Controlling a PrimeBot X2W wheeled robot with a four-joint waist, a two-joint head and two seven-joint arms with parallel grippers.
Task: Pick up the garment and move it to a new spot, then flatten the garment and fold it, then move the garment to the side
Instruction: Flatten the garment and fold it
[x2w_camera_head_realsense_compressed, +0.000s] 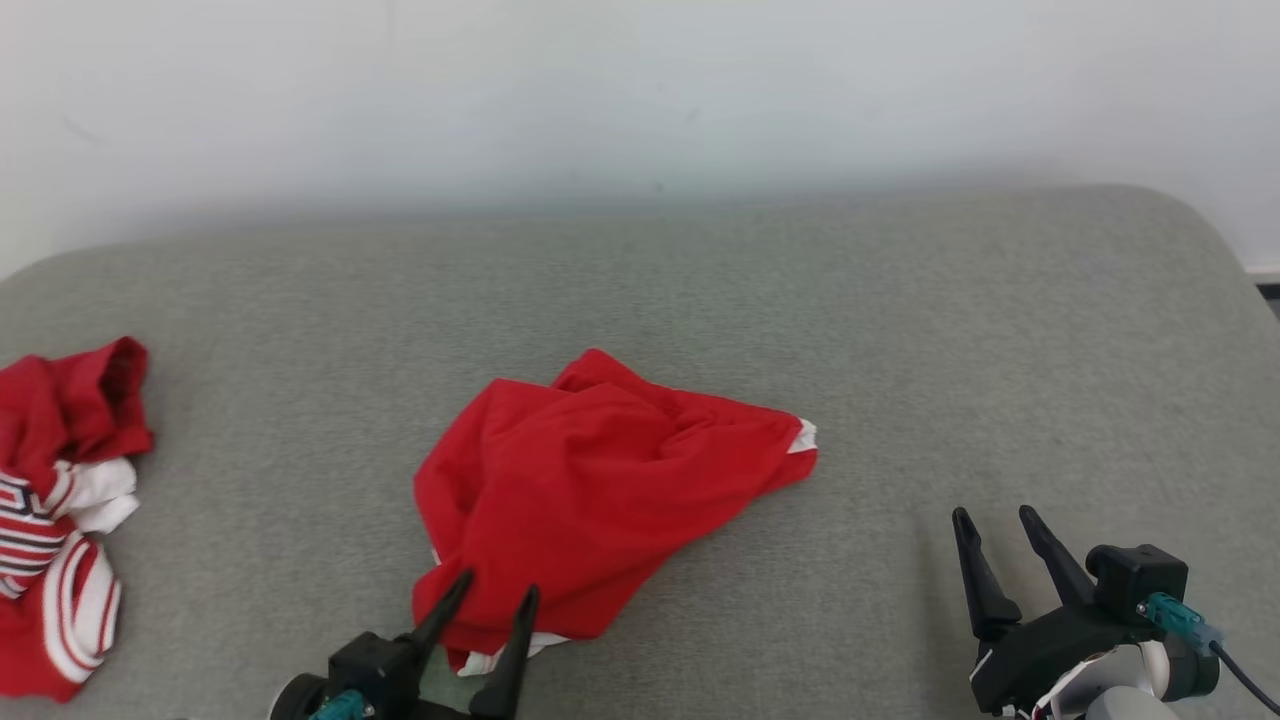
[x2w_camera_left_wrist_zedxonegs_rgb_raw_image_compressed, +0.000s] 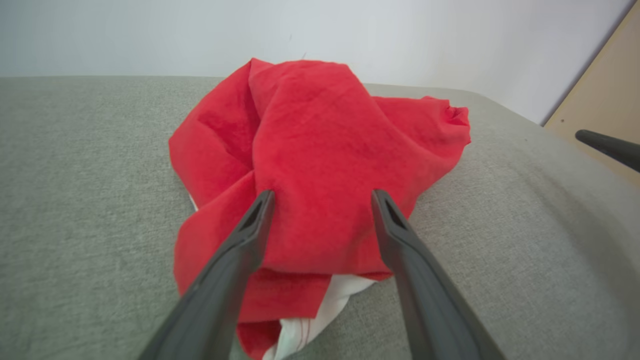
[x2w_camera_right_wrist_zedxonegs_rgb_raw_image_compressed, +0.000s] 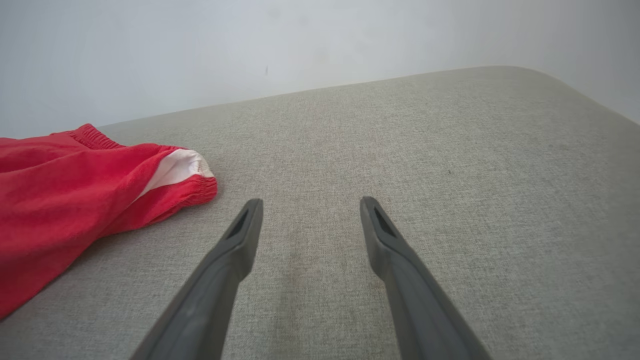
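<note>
The crumpled red cloth garment with white trim (x2w_camera_head_realsense_compressed: 600, 480) lies bunched in the middle of the grey woven upholstered surface (x2w_camera_head_realsense_compressed: 900, 330). It is a heap rather than a spread, which is probably why both arms wait at its margins with nothing gripped. The left gripper (x2w_camera_head_realsense_compressed: 499, 584) stands wide at the heap's 6 o'clock edge. In the left wrist view its two dark fingers frame the near fold, with a peek of white lining below (whether the tips touch the fabric I cannot tell). That placement looks like a line-up for pinching the near hem. The right gripper (x2w_camera_head_realsense_compressed: 995, 514), equally wide, hovers over bare upholstery at about 4 o'clock from the garment and well apart from it. Its closest reach would be the elastic cuff with the white patch at the garment's 3 o'clock tip. Far off at 9 o'clock sits a separate pile of red and red-and-white striped clothing (x2w_camera_head_realsense_compressed: 60, 520). The surface has rounded corners and meets a plain white wall (x2w_camera_head_realsense_compressed: 640, 90) at 12 o'clock. A pale wooden panel (x2w_camera_left_wrist_zedxonegs_rgb_raw_image_compressed: 610, 100) shows beyond its right side.
</note>
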